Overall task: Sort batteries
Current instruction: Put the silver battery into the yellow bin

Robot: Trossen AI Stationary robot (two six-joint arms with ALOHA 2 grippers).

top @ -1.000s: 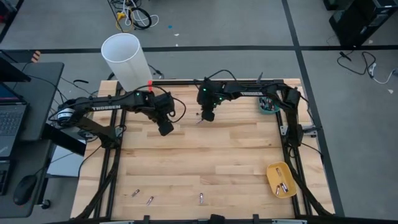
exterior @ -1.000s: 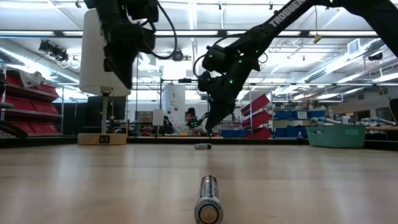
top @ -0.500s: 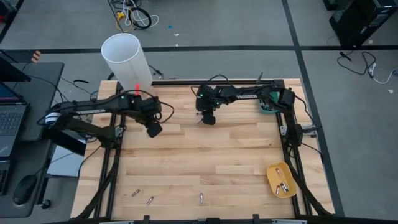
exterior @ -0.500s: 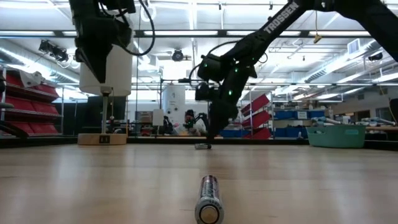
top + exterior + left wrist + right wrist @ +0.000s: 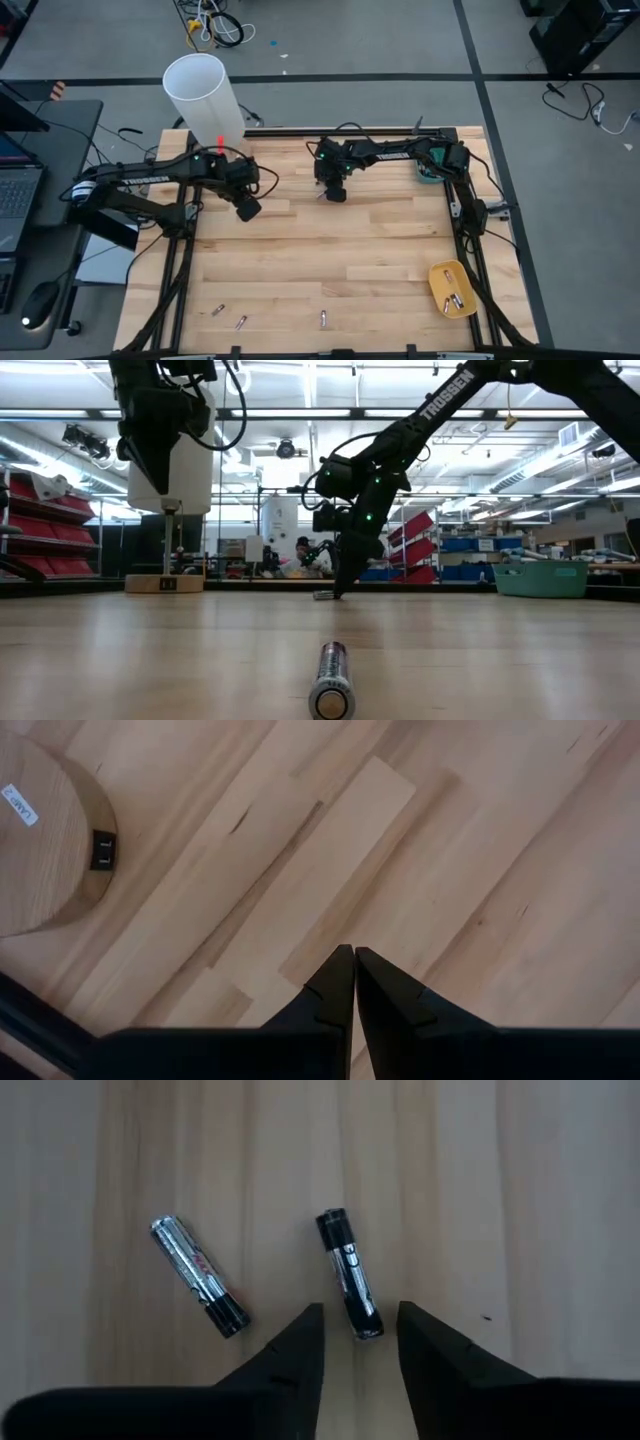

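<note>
Two batteries lie on the wood at the table's far middle: a dark one and a silver-and-black one. My right gripper points down over them, open, and its fingers stand on either side of the dark battery's near end without touching it; it also shows in the high view and the low view. My left gripper is shut and holds nothing, raised above the table's far left. Three more batteries lie along the near edge.
A yellow tray holding batteries sits at the near right. A teal tray at the far right is partly behind my right arm. A tall white cylinder on a round wooden base stands at the far left corner.
My left gripper has drawn back toward the table's left edge and then stayed still, remaining shut. My right gripper has sunk toward the two batteries at the far middle and rolled a little. The batteries lie as before.
</note>
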